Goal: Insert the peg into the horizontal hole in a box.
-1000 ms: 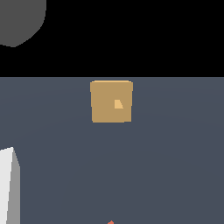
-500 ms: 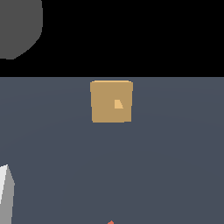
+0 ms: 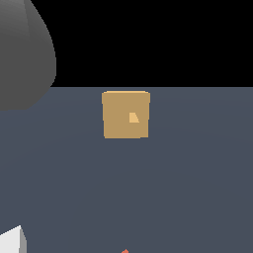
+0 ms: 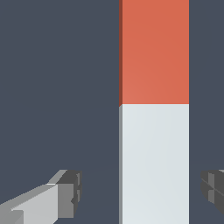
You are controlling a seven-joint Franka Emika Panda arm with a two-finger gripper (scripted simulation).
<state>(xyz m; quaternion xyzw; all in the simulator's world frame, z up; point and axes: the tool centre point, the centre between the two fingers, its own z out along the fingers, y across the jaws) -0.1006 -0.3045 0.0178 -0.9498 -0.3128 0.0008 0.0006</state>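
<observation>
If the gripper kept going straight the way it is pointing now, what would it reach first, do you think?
Most likely the peg: in the wrist view its white half lies between the open fingers of the gripper, with gaps on both sides. How far below it lies is unclear.

no readable text, labels, brands, numbers or signs on anything in either view
</observation>
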